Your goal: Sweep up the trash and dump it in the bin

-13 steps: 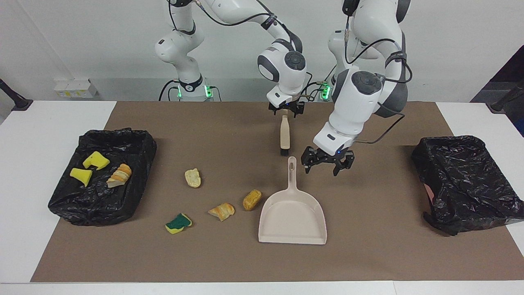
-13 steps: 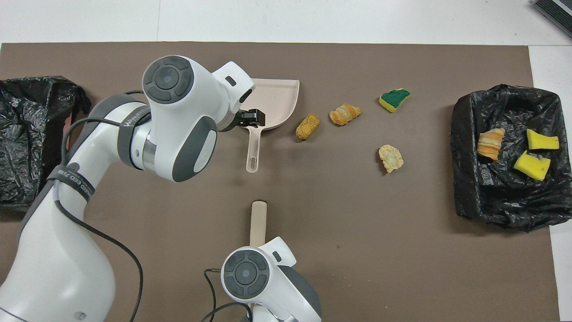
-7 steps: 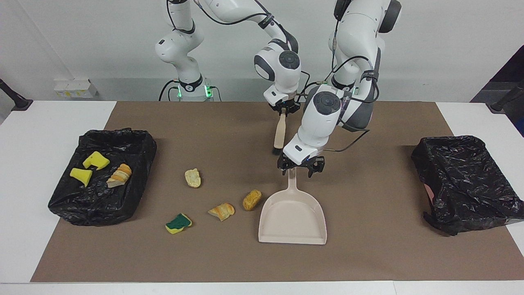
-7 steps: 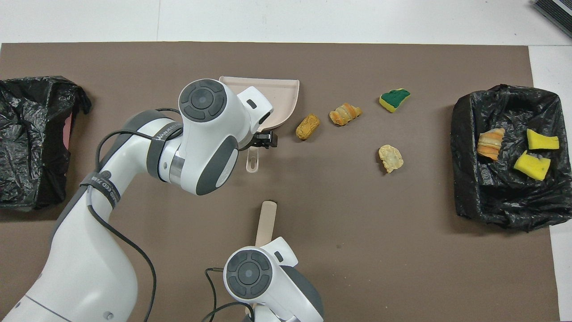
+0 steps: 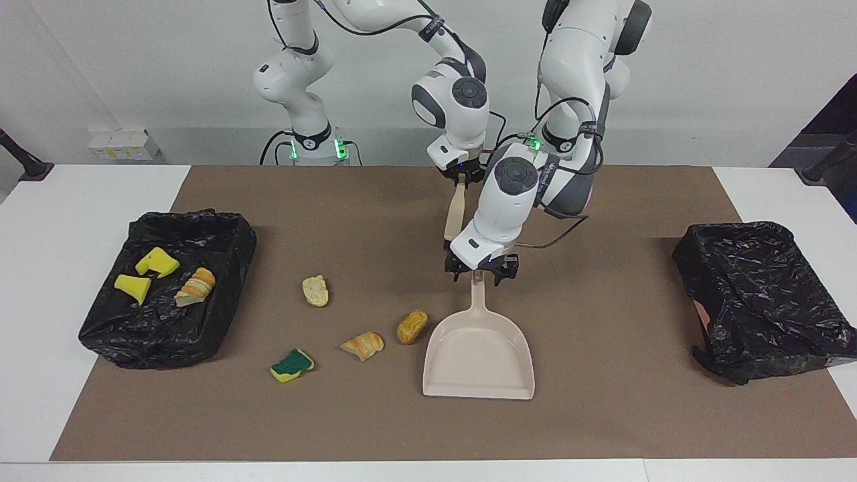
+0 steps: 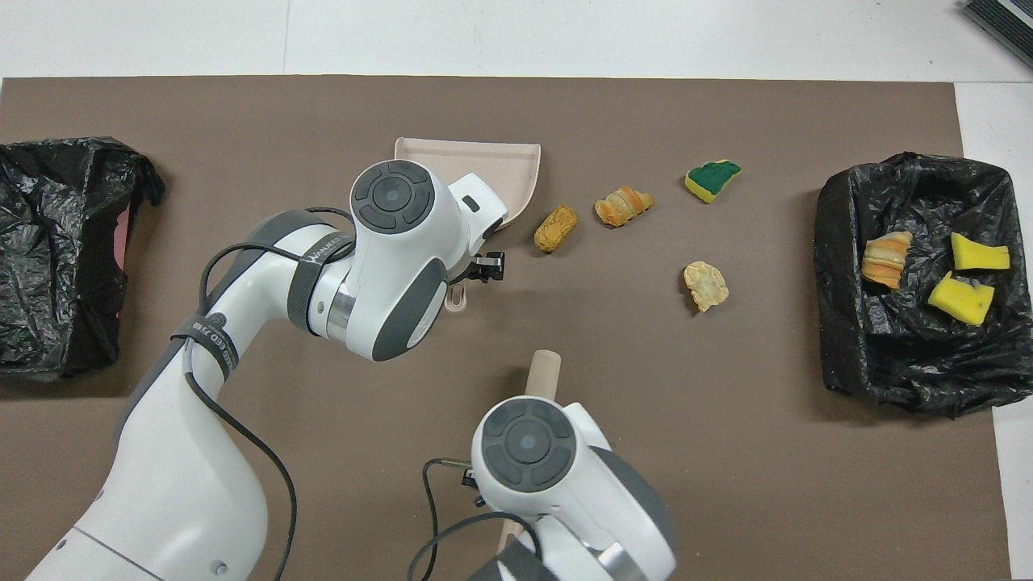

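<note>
Two claws are at work near the middle of the tabletop (image 5: 40,281). The left claw (image 5: 481,269) is down at the end of the dustpan's handle, one finger on either side of it; whether they already press on the handle cannot be told. The right claw (image 5: 463,176) is clamped on the top of the brush (image 5: 454,214), which hangs tilted over the brown mat (image 5: 602,415) with its bristle end low, just beside the left claw.

The beige dustpan (image 5: 479,355) lies flat on the mat, handle pointing toward the robots and open mouth facing away from them.

Four scraps of trash lie loose on the mat, toward the right arm's end from the dustpan. An orange bread chunk (image 5: 412,326) sits just beside the pan's wall. A striped bread piece (image 5: 362,345) is next, then a green-and-yellow sponge piece (image 5: 292,365). A pale bread chunk (image 5: 315,291) lies nearer to the robots than these.

At the right arm's end stands a black-lined bin (image 5: 221,321) holding two yellow sponge pieces (image 5: 132,287) and a striped bread piece. Another black-lined bin (image 5: 763,301) stands at the left arm's end.
</note>
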Controlling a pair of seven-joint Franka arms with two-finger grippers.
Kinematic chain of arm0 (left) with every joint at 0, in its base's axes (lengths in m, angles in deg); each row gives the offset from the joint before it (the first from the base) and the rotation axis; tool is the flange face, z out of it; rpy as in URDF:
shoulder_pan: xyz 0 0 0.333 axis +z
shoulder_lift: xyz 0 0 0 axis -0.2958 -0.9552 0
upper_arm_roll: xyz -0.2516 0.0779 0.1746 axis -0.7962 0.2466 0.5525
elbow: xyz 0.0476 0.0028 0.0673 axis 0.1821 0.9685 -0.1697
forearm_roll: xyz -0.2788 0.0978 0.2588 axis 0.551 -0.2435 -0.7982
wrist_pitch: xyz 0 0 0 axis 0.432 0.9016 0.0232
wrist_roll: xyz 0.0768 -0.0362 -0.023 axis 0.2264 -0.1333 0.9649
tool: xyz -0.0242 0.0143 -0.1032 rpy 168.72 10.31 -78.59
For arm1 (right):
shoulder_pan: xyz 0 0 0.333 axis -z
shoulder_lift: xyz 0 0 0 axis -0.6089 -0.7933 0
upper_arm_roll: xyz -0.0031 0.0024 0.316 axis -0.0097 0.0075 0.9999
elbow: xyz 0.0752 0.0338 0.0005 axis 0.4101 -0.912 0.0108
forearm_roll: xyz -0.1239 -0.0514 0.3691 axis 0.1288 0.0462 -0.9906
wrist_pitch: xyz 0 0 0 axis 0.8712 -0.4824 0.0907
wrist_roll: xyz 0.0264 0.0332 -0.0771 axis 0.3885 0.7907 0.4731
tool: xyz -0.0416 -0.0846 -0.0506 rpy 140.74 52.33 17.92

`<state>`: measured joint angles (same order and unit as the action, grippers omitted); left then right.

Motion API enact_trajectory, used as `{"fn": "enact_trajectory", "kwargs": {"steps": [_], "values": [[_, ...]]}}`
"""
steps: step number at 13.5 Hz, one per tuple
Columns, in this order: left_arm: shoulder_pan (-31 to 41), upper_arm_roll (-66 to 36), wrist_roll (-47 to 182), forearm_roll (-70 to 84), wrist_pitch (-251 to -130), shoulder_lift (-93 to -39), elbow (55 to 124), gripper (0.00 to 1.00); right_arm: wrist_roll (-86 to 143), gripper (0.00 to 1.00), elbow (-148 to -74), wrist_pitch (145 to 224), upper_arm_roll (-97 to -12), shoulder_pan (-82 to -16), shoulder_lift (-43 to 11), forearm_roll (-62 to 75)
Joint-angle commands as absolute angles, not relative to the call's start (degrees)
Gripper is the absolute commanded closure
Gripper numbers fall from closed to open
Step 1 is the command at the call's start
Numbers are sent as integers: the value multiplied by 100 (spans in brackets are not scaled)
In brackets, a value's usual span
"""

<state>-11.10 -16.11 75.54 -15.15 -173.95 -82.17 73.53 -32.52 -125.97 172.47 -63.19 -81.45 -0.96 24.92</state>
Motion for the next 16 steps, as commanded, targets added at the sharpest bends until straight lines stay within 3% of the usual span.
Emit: {"fn": "enact_trajectory", "kwargs": {"steps": [1,5,11,13,16], "values": [[-1180,-1492,7702,-1602,-17401,-8151,7380,100,-2473,100,-12704,16731,-6287,-7454,263,2806],[-1075,-1483,6985,-2209,-17323,-7976,7414,100,-1084,100,-12660,16614,-6287,-6337,212,3412],[-145,-1500,3296,-2191,-15840,-7027,7467,100,376,100,-12660,17781,-6278,-4799,-288,4686],[277,-1491,1435,-2183,-15486,-6754,7476,100,710,100,-12581,18256,-6278,-4534,-578,5029],[516,-1483,-442,-2182,-15205,-6639,7537,100,1176,100,-11967,18328,-6278,-4384,-1141,5478]]}}
